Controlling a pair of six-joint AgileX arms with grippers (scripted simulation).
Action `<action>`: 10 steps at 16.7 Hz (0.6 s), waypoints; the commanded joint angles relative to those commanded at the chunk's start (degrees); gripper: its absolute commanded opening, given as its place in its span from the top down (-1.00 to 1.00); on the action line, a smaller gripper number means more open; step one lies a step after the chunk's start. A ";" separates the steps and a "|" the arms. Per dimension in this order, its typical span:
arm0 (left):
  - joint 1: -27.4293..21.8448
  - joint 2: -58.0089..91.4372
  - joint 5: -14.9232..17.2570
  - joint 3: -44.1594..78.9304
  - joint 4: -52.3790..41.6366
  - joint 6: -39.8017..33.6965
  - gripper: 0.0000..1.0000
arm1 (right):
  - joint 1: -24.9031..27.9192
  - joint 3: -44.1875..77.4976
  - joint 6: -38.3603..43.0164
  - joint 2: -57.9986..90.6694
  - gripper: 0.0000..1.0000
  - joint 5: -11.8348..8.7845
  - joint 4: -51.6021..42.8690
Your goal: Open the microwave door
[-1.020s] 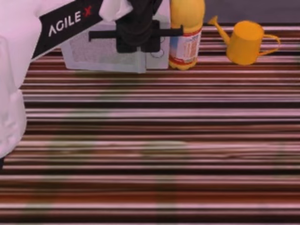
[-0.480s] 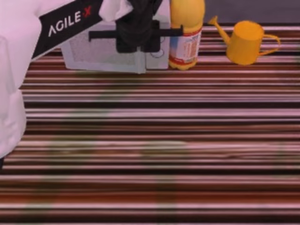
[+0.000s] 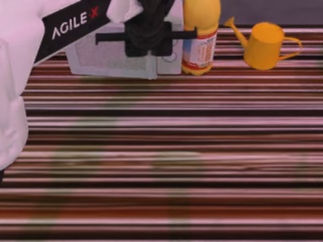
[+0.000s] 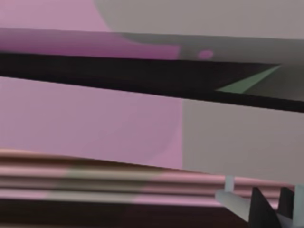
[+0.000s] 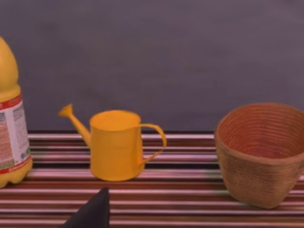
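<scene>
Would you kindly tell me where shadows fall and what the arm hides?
Top view: soft shadow patches lie on the striped table before the microwave, and the left pincer hides part of the microwave door. Right wrist view: watering can and basket look evenly lit, with hardly any shadow.

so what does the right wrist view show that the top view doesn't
Only the right wrist view shows the woven brown basket standing beside the watering can. Only the top view shows the microwave, its door and the left hand over the microwave's front. Both show the yellow watering can, the orange bottle and the striped table.
</scene>
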 joint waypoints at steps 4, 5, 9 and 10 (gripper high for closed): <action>-0.38 0.33 0.36 -0.07 0.06 -0.27 1.00 | 0.00 0.00 0.00 0.00 -1.00 0.00 0.00; -0.37 0.19 0.40 -0.27 0.18 -0.16 1.00 | 0.00 0.00 0.00 0.00 -1.00 0.00 0.00; 0.12 -2.64 1.52 -5.17 2.36 2.84 1.00 | 0.00 0.00 0.00 0.00 -1.00 0.00 0.00; 0.25 -3.49 1.85 -6.54 3.06 3.73 1.00 | 0.00 0.00 0.00 0.00 -1.00 0.00 0.00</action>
